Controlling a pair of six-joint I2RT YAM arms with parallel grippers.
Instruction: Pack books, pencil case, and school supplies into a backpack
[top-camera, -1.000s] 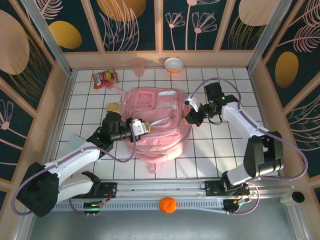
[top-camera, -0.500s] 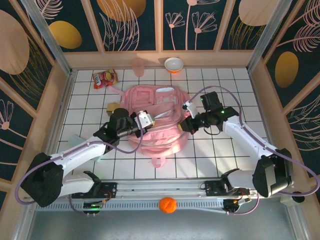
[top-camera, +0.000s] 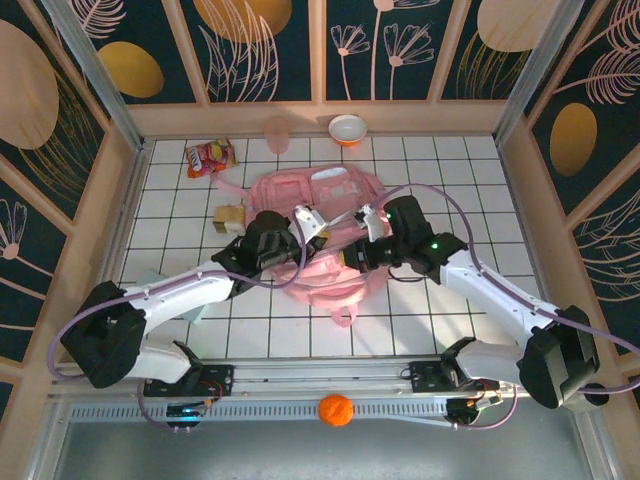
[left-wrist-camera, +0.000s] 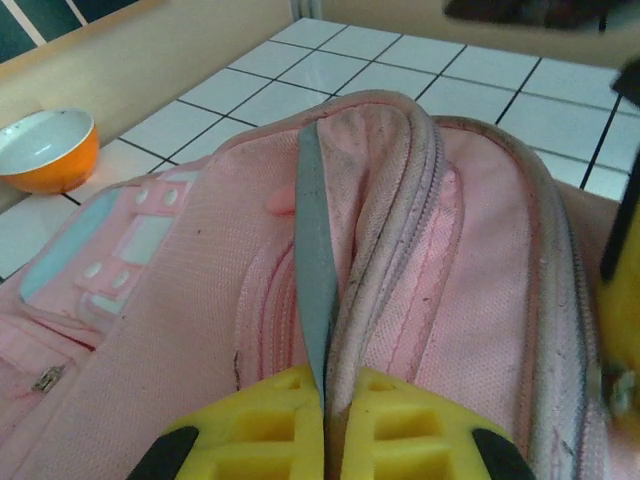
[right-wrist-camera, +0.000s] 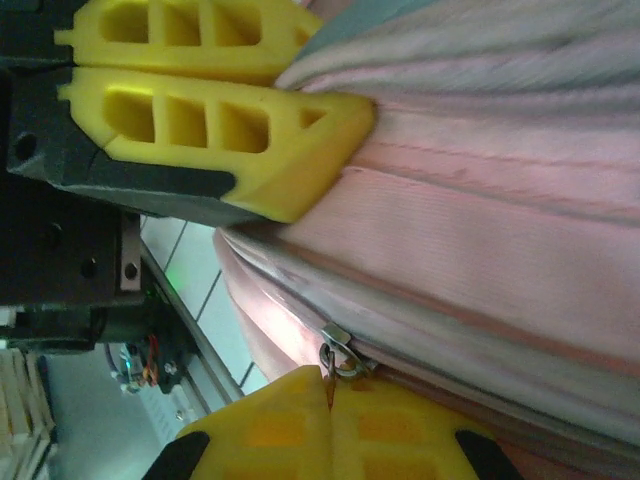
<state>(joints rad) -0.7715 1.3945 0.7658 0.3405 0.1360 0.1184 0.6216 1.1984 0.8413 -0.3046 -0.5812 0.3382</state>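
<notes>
The pink backpack (top-camera: 290, 192) lies bunched up mid-table. My left gripper (top-camera: 303, 224) is over its middle, shut on a raised fold of its white-trimmed opening edge (left-wrist-camera: 385, 230) together with a thin grey-blue strip (left-wrist-camera: 312, 250). My right gripper (top-camera: 354, 256) is close beside it on the right, shut on the metal zipper pull (right-wrist-camera: 340, 362) of the backpack (right-wrist-camera: 480, 250). The left fingers (right-wrist-camera: 220, 130) appear in the right wrist view, pressed against the fabric. A tan-yellow block of the school supplies (top-camera: 228, 216) rests by the backpack's left side. The books and pencil case are hidden.
A red-orange snack packet (top-camera: 208, 158), a pink cup (top-camera: 277, 133) and an orange-and-white bowl (top-camera: 348, 128) stand along the back wall. An orange ball (top-camera: 335, 410) lies past the front rail. Wooden walls enclose the tiled table (top-camera: 450, 170).
Both grippers have moved toward each other over the backpack, the left going right and the right going left. The backpack has bunched up between them.
</notes>
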